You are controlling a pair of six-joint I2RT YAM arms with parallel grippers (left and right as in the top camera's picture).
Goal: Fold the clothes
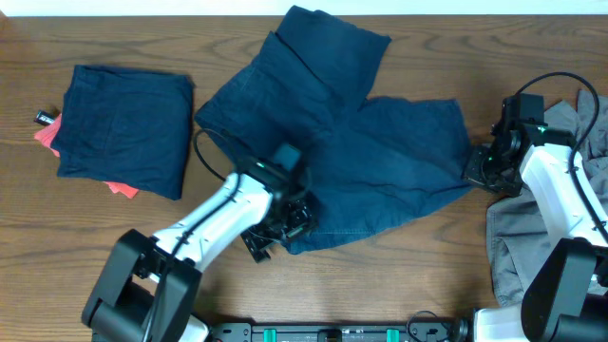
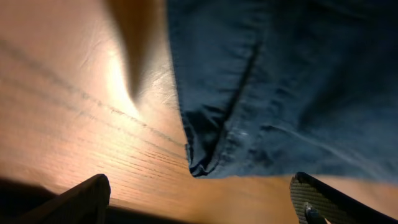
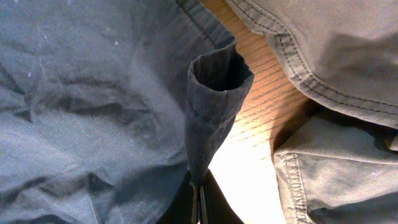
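one navy garment point(image 1: 123, 128) lies folded at far left over a coral-red one point(image 1: 119, 187). the navy shorts point(image 1: 380, 161) sprawl in the middle, unfolded: right gripper point(image 3: 198, 196) pinches their right hem, left gripper point(image 2: 200, 190) gapes at the near hem. grey garment point(image 1: 541, 237) waits right.

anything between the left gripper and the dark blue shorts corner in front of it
Nothing visible: only bare wooden table lies between the left gripper, jaws open, and the hem corner of the dark navy fabric shorts.
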